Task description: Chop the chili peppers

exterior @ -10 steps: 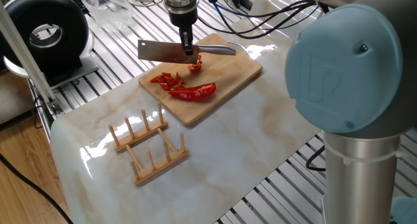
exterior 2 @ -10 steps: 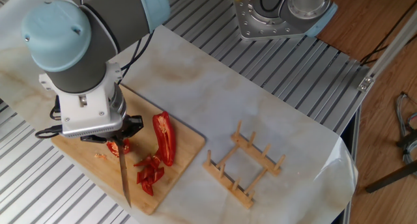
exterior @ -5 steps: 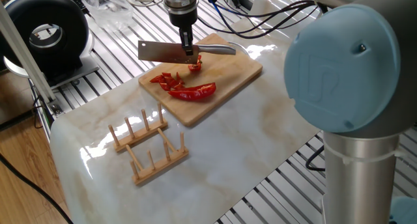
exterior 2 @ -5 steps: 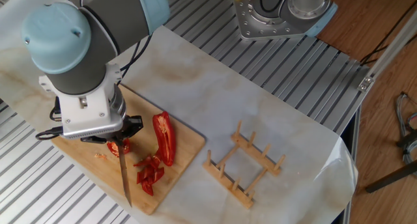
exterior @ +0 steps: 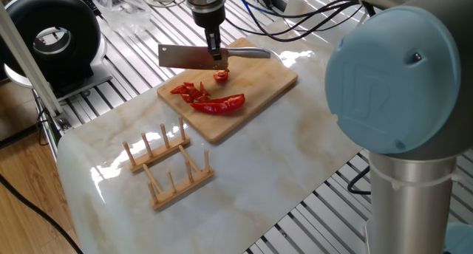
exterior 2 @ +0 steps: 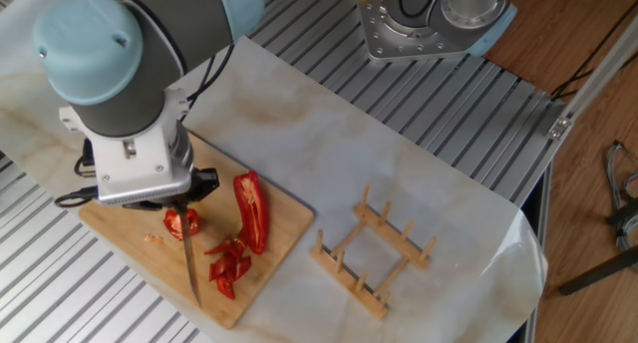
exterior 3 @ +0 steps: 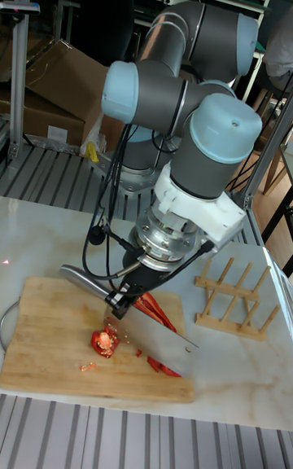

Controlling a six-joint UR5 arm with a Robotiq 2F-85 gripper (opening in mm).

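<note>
1. One fixed view: the claw point(exterior: 215, 53) is clenched on a cleaver point(exterior: 191, 57), gripping it where blade meets handle. The blade runs flat and level out to one side of the claw, above the wooden cutting board point(exterior: 277, 80); the metal handle sticks out the opposite way. The chili peppers point(exterior: 211, 99) lie on the board below the claw: one small piece right beneath it, a pile of cut bits and one long curved half a little further toward the camera. A wooden rack point(exterior: 167, 166) stands on the marble table point(exterior: 281, 158), well away from the claw.

2. The other fixed view: the arm's wrist hides the claw. The cleaver point(exterior 2: 187, 268) shows edge-on as a thin line, reaching out from under the wrist. A small pepper piece sits just beside the blade; the long half and the cut bits point(exterior 2: 244, 233) lie on the blade's other side.

3. Tall fixed view: the claw point(exterior 3: 119, 300) grips the cleaver point(exterior 3: 175, 333), blade slanting over the board point(exterior 3: 49, 339). One red piece point(exterior 3: 104, 342) lies just below the claw.
</note>
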